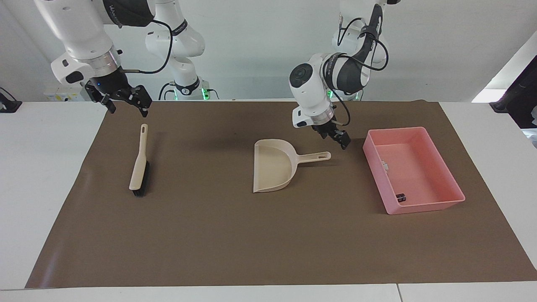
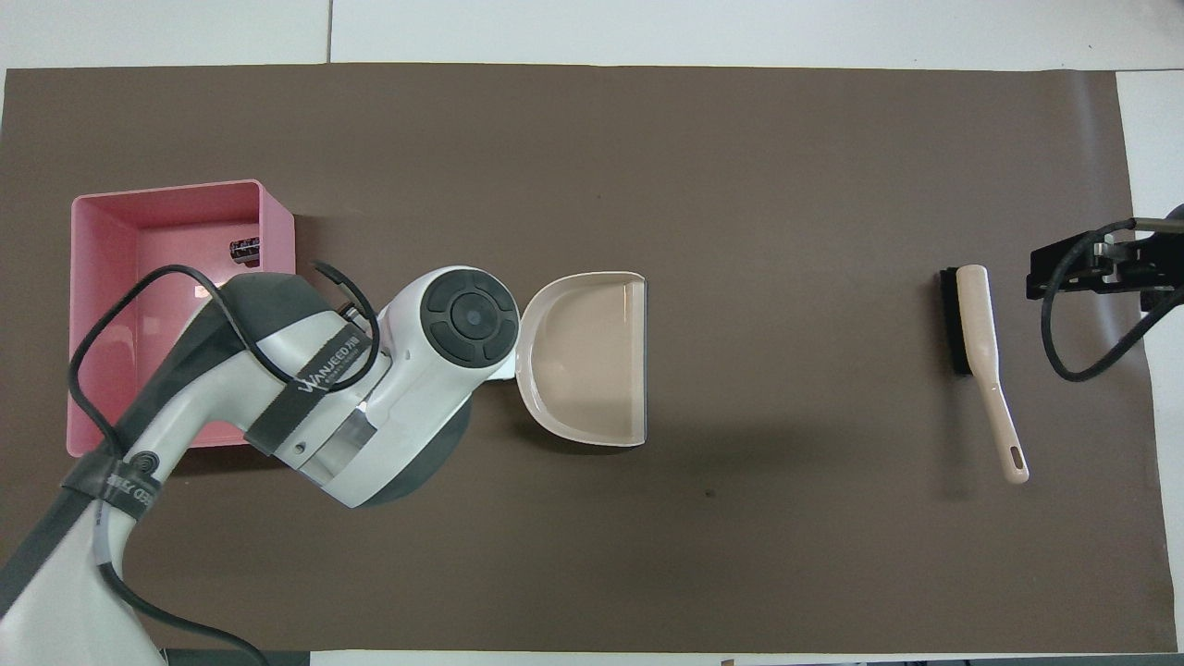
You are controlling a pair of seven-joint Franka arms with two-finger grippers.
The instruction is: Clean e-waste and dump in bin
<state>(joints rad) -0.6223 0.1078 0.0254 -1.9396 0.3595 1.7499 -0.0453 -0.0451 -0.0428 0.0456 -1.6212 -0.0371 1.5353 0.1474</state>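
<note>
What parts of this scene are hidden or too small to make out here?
- Overhead view: the left arm covers the left tool, the dustpan handle and much of the pink bin, including the white e-waste piece.
- Overhead view: the picture's edge cuts off part of the right tool.
- Both views: markings on the dark e-waste piece are too small to read.

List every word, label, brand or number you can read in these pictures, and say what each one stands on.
"WANJEEDJII", roughly, in white letters on the dark sleeve strap of the left arm; the last letters are unsure.
White lettering on the dark cover of the right arm: too blurred to read.
A round white logo with small letters on the left arm's strap lower down: too small to read.
The pink bin, dustpan and brush carry no readable text.
</note>
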